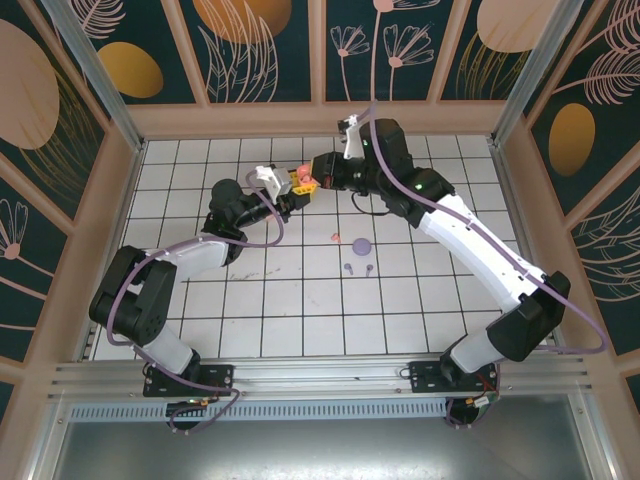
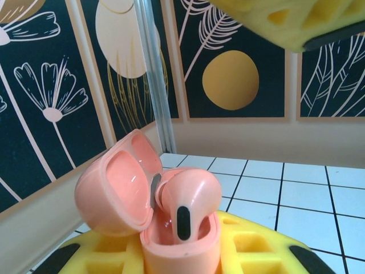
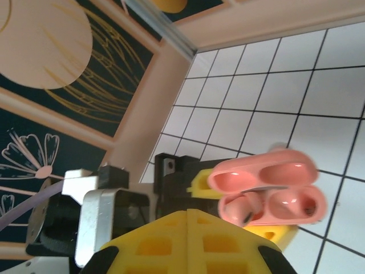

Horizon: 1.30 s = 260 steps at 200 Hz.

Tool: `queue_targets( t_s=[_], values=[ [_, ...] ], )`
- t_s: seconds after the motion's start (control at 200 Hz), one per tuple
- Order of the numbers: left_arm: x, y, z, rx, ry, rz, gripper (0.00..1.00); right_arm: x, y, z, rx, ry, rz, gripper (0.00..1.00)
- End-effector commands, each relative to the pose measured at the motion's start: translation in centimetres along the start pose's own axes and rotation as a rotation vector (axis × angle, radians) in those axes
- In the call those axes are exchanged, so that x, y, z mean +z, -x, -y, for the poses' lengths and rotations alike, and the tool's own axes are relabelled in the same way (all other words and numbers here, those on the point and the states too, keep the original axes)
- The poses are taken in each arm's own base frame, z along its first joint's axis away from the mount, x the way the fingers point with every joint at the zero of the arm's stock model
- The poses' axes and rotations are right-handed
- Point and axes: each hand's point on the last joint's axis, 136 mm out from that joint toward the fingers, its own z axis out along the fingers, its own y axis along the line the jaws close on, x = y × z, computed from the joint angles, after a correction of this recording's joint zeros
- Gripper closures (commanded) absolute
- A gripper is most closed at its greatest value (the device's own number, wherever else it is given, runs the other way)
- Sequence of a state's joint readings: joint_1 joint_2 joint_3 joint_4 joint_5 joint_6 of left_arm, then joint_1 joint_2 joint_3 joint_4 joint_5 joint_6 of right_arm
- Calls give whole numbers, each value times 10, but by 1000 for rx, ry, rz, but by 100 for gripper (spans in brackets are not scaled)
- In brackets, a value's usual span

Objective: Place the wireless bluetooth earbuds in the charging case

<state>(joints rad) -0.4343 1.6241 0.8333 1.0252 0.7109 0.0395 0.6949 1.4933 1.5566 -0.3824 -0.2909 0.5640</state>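
Note:
An open coral-pink charging case [image 2: 171, 240] sits between the yellow fingers of my left gripper [image 2: 182, 257], which is shut on it, lid [image 2: 111, 188] tipped back to the left. One matching pink earbud [image 2: 188, 200] stands in the case's socket, head up and tilted. From above, the case [image 1: 302, 183] is held over the far middle of the table. My right gripper [image 3: 191, 214] hovers just beside the case [image 3: 274, 191], its yellow pads pressed together with nothing between them. Another small pink earbud [image 1: 336, 237] lies on the tiles.
A round purple object [image 1: 361, 244] and two tiny purple earbuds [image 1: 348, 268] [image 1: 369, 268] lie on the white tiled table [image 1: 250, 300] near its middle. Wooden walls with patterned panels enclose the table on three sides.

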Motion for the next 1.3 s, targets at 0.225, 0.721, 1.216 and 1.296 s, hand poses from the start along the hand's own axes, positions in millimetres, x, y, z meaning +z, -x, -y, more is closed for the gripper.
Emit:
queue_targets(
  t_s=[0.225,0.721,1.216,1.296],
  values=[
    [7,14,2,18,-43,20,100,17,-20,-4,14,27,-63,100],
    [6,22,6,28,-65,31,100,16,-22,15,34,-21,-59,100],
    [5,27,10,28,-84,44,100,21,-14,29,54,-30,-51,100],
    [4,28,10,27,-85,47,100,23,-12,29,54,-25,-48,100]
  ],
)
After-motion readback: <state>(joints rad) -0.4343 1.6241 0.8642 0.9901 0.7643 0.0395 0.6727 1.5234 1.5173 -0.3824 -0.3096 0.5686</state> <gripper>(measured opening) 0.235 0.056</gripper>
